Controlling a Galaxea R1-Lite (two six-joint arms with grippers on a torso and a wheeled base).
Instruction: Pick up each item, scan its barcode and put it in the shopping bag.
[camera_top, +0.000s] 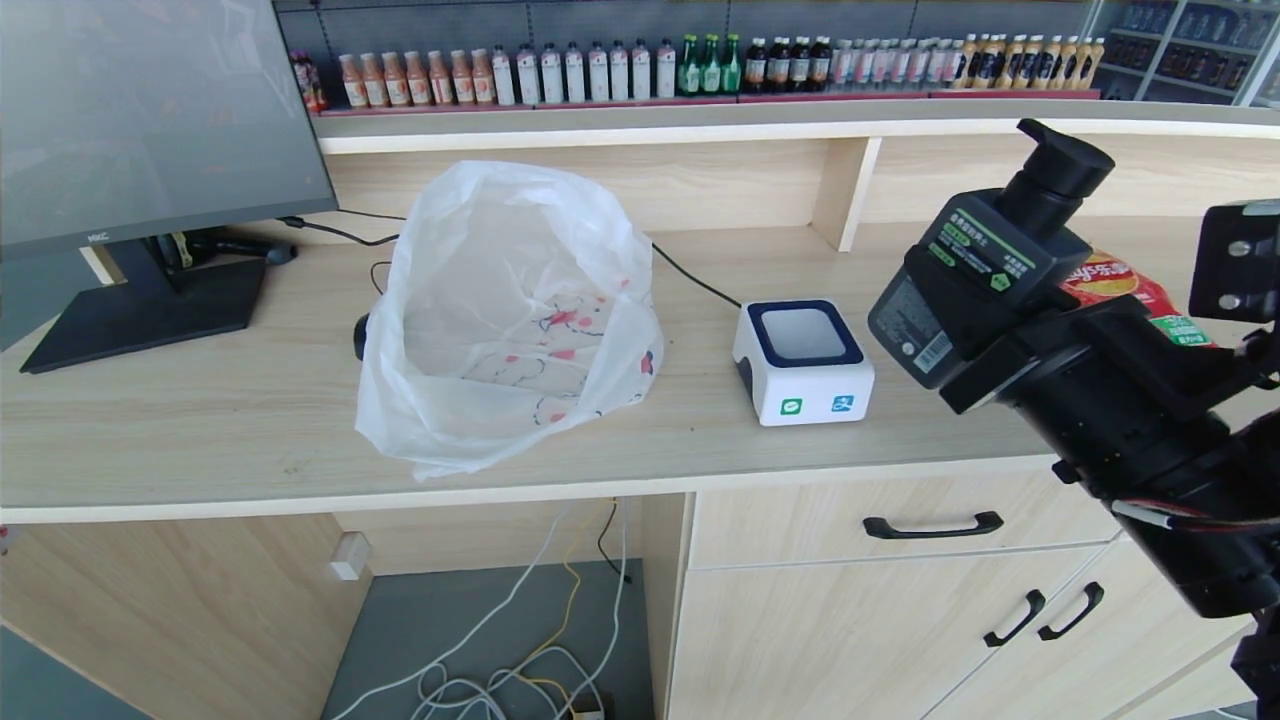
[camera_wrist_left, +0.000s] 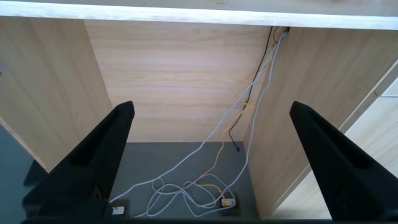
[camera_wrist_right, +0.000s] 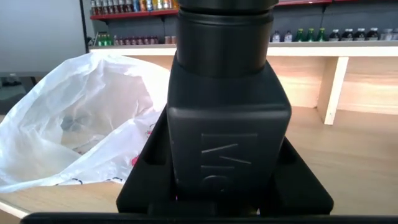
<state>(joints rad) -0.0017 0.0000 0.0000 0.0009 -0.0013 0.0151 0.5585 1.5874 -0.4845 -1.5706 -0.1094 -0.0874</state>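
My right gripper is shut on a black bottle with a black cap, held tilted in the air to the right of the white scanner box. A barcode label on the bottle's lower part faces up toward the head camera. In the right wrist view the black bottle stands between the fingers, with the open white shopping bag behind it. The shopping bag sits on the counter left of the scanner. My left gripper is open, in front of the counter, facing the cable recess.
A red snack packet lies on the counter behind the right arm. A monitor on a black stand is at the far left. Bottles line the back shelf. Cables hang under the counter; drawers sit lower right.
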